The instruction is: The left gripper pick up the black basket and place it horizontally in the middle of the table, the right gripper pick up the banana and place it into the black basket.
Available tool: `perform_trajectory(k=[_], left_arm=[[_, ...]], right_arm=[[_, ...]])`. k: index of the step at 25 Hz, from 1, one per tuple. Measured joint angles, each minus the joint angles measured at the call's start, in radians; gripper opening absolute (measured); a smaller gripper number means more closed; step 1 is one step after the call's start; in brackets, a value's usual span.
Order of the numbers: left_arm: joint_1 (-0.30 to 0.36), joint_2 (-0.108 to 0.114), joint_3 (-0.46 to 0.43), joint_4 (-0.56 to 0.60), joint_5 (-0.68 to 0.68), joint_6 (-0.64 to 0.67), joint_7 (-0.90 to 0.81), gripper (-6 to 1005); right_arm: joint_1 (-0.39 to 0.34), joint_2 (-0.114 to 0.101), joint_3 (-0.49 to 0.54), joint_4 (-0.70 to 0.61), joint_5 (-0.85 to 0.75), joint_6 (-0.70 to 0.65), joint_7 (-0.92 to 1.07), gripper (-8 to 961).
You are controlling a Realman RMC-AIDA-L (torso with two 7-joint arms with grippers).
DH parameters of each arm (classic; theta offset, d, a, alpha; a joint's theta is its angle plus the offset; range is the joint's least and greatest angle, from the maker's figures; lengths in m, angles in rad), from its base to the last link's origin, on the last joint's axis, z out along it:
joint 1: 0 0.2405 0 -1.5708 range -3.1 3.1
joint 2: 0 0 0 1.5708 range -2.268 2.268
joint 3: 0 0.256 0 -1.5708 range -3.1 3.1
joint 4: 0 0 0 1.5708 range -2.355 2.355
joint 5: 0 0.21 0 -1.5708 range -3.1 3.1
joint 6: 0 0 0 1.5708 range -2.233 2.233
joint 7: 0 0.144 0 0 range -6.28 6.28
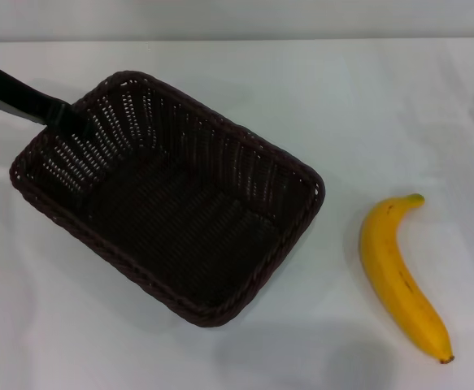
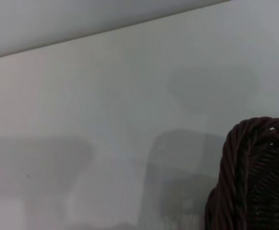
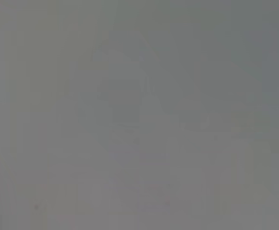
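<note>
The black basket (image 1: pixel 171 203) sits on the white table (image 1: pixel 399 106), left of centre, turned diagonally with its open side up. My left gripper (image 1: pixel 64 116) comes in from the far left and meets the middle of the basket's short left rim side. The left wrist view shows a piece of that braided rim (image 2: pixel 254 177) over the table. The banana (image 1: pixel 399 276) lies on the table to the right of the basket, apart from it, stem end pointing away from me. My right gripper is out of view, and the right wrist view shows only a plain grey surface.
The table's far edge (image 1: pixel 237 38) meets a pale wall. Bare tabletop lies between the basket and the banana and in front of both.
</note>
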Motion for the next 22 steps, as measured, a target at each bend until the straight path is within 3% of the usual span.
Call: perform_trajectory(k=[14,22], left_arm=[[0.040,0.007,-0.015,0.001,-0.077,-0.003,0.003,223],[0.133,0.063,-0.119,-0.065,-0.348,-0.034,0.035,194]], right_arm=[[0.021,0.000,0.000,0.009,0.001,-0.007,0.000,846],[0.013,0.000,0.002,0.012,0.001,-0.003,0.000,846]])
